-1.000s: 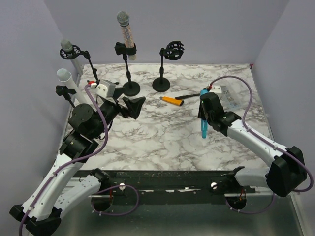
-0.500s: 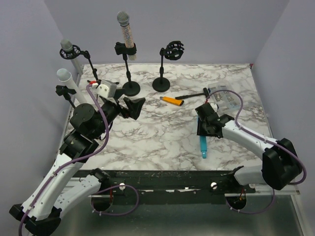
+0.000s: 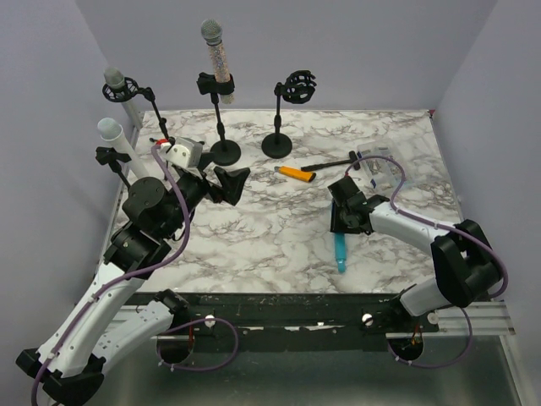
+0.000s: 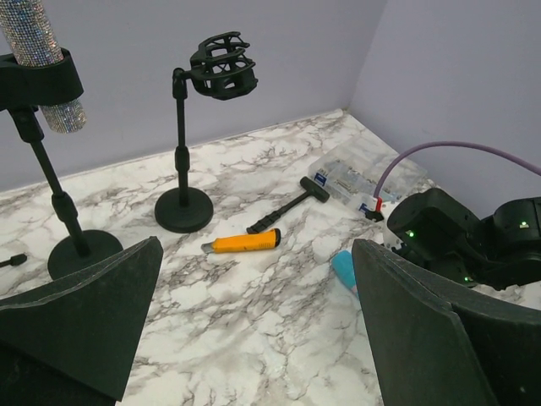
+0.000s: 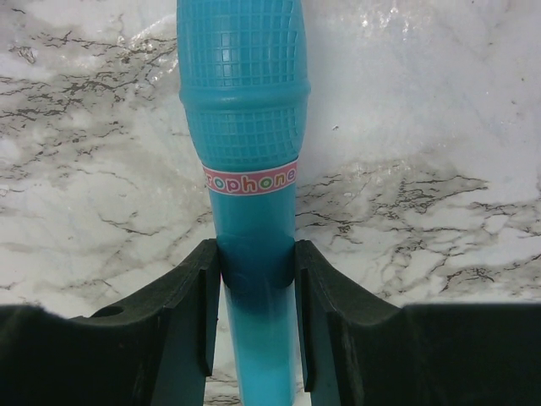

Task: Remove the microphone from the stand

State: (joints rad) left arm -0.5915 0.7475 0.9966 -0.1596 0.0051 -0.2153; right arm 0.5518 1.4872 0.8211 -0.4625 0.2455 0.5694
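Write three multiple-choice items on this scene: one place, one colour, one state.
1. The knife lies: A in a bowl; B on the table by the hammer; C on a shelf.
2. The mic in the right fingers is: A red; B black; C blue.
3. The left fingers are: A open, empty; B shut on a cup; C shut on a cloth.
B: it rests on the marble beside the hammer. C: its body is blue. A: they stand wide apart with nothing between.
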